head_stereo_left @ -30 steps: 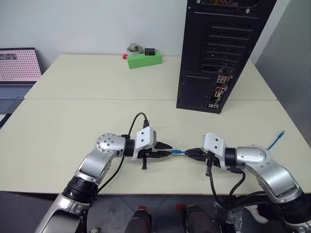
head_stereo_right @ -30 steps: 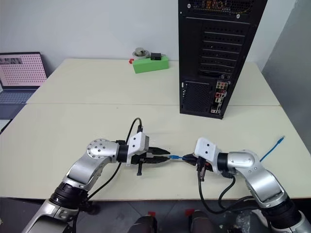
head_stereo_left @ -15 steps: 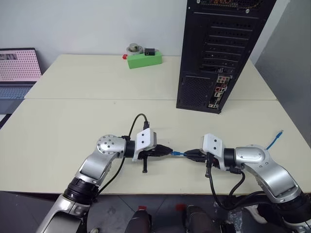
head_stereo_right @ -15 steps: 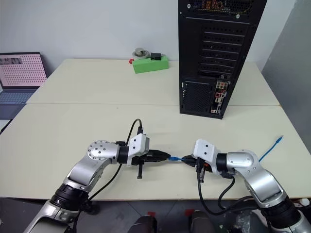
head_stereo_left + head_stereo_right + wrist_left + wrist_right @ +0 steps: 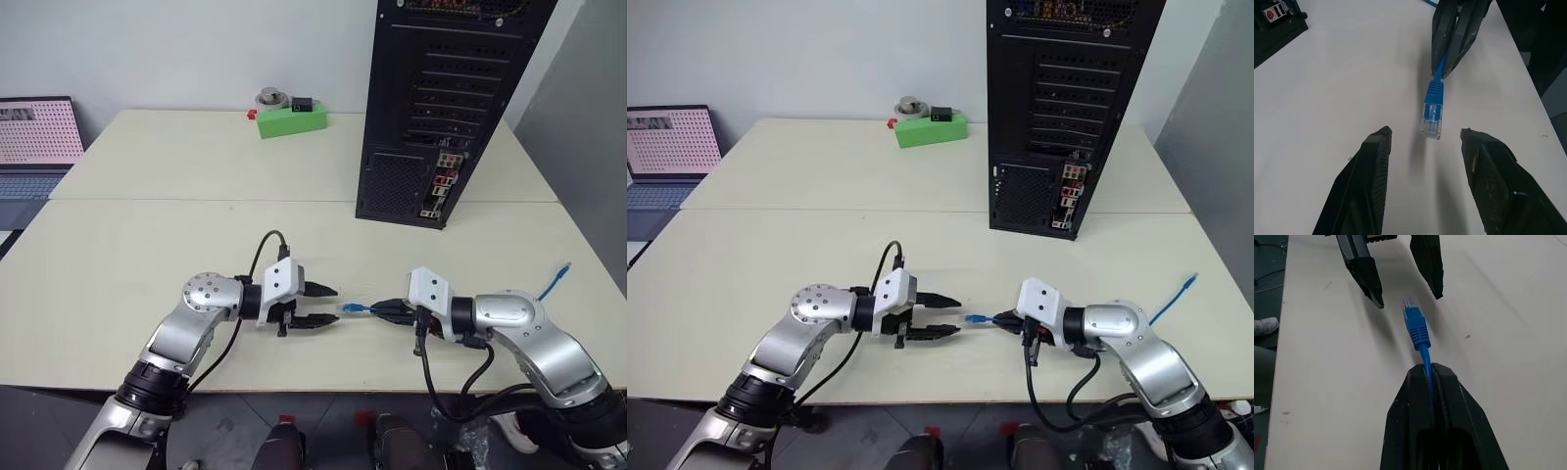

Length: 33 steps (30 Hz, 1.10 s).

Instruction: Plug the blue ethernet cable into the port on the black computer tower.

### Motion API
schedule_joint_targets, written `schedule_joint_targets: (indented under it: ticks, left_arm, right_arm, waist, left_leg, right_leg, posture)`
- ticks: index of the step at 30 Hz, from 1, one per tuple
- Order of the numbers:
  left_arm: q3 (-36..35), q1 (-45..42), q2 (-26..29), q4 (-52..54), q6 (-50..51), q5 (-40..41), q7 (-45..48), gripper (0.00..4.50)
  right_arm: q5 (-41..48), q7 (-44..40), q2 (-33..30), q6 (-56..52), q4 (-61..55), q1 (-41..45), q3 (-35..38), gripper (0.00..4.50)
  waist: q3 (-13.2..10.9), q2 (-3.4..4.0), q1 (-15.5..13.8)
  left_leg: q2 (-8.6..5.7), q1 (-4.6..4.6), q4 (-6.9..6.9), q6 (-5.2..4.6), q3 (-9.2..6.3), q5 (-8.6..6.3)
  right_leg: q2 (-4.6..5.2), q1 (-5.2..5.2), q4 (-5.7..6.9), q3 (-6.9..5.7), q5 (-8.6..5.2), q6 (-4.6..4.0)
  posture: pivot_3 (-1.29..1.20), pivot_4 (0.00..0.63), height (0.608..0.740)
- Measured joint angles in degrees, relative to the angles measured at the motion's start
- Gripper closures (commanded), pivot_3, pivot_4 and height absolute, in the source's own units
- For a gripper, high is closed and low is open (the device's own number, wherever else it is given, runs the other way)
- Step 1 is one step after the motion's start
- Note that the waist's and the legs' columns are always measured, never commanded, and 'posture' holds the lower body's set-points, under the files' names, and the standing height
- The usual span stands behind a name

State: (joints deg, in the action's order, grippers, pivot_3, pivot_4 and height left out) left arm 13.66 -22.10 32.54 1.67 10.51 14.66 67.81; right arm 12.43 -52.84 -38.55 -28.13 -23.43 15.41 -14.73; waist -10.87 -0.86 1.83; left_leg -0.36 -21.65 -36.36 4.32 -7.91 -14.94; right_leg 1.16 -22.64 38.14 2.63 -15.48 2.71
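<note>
Cable: while my right claw (image 5: pixel 384 309) stays pinched shut on the cord just behind the boot, the blue ethernet cable (image 5: pixel 1432 105) juts out over the table near its front edge, clear plug leading; its far end (image 5: pixel 563 269) shows near the right edge.
Feel: I judge it light and limp; the short free stub holds straight, the plug's latch tab looks fragile.
Hold: best on the ribbed blue boot, not the clear tip.
Left claw: my left claw (image 5: pixel 326 305) stands open, empty, fingers (image 5: pixel 1369 166) either side of the plug, not touching.
Tower: the black computer tower (image 5: pixel 441 108) stands upright toward the table's back right, well apart; its connector cluster (image 5: pixel 441 181) faces me.
</note>
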Motion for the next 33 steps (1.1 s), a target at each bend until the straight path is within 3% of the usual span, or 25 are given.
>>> schedule_joint_targets:
  ticks: [9, 10, 19, 27, 33]
  left_arm:
    - [0.76, -0.34, -1.34, -0.18, -1.48, -1.05, -0.67, 2.14]
    - [0.77, -0.35, -1.35, -0.3, -1.88, -1.24, -0.66, 2.5]
    - [0.85, -0.65, -1.83, -1.95, -2.54, -2.11, -0.84, 4.21]
    - [0.85, -0.69, -2.58, -3.08, -6.18, -3.7, -1.05, 4.24]
    - [1.02, -0.54, -3.77, -3.85, -14.57, -5.2, -1.48, 4.24]
  right_arm:
    - [0.01, 0.0, 0.01, 0.0, -0.01, 0.69, -0.01, 4.5]
    - [0.01, 0.0, 0.01, 0.0, -0.05, 0.8, 0.0, 4.5]
    - [0.01, 0.01, 0.03, 0.0, -0.17, 0.88, -0.02, 4.5]
    - [-0.77, 0.01, -0.15, 0.45, -0.17, 0.91, -0.06, 4.5]
    - [-1.59, -0.99, -0.48, 1.61, -0.17, 1.19, -0.09, 3.02]
  waist:
    - [0.0, 0.0, 0.02]
    - [0.0, 0.0, 0.02]
    - [0.0, 0.0, 0.0]
    - [0.0, 0.0, 0.0]
    - [0.0, 0.0, -0.05]
  left_leg:
    - [0.0, 0.0, -0.03, 0.0, 0.0, 0.0]
    - [0.0, 0.0, -0.03, 0.0, 0.0, 0.0]
    - [0.0, 0.0, -0.03, 0.0, 0.0, 0.0]
    - [0.0, 0.0, -0.03, 0.0, 0.0, 0.0]
    - [0.0, -0.01, -0.04, 0.0, 0.01, 0.0]
  right_leg:
    - [0.0, 0.0, 0.01, 0.0, 0.0, 0.01]
    - [0.0, 0.01, 0.01, 0.0, 0.0, 0.01]
    - [0.0, 0.0, 0.01, 0.0, 0.0, 0.01]
    - [0.0, 0.0, 0.0, 0.0, 0.03, -0.04]
    - [0.01, 0.0, -0.01, 0.01, 0.05, -0.06]
  posture:
    - [0.0, 0.15, 0.74]
    - [0.0, 0.15, 0.74]
    - [0.0, 0.15, 0.74]
    - [0.0, 0.15, 0.74]
    - [0.0, 0.15, 0.74]
